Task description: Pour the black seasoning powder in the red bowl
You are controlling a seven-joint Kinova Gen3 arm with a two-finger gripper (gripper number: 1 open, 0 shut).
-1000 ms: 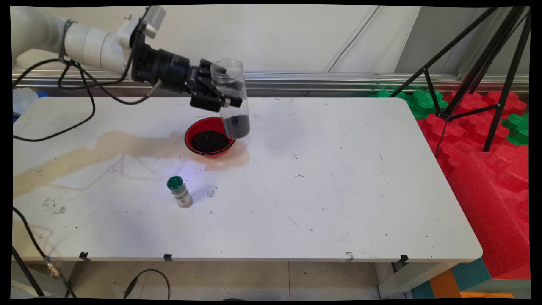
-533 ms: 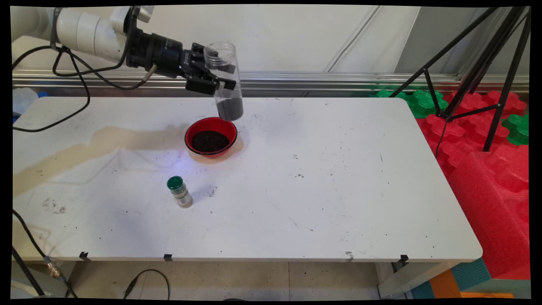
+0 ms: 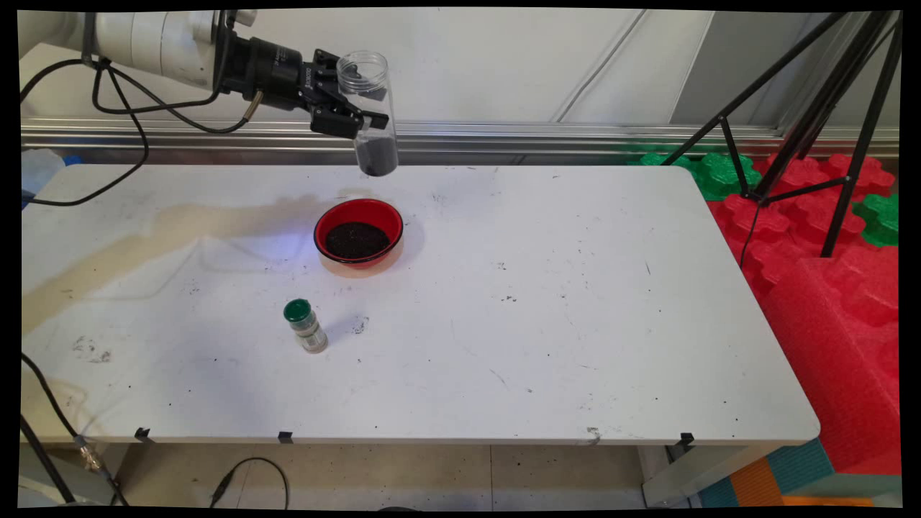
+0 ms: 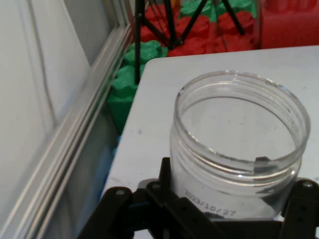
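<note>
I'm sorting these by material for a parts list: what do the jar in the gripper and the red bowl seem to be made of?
The jar, held in the gripper: clear, glossy, probably plastic; you see through its walls to dark grains at the bottom, and its moulded threaded rim glints. The red bowl: smooth, shiny red with a dark rim, plastic or enamelled metal; the pictures don't settle which.

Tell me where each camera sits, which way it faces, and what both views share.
Main view: fixed above the table's near side, looking down across it toward the wall; shows the arm entering upper left with cables, the gripper holding a jar above the bowl, and a shaker.
Hand view: on the hand, looking along the gripper across the jar's open mouth to the table's far end; shows black linkage.
Shared: jar, gripper, table, tripod, foam.
</note>
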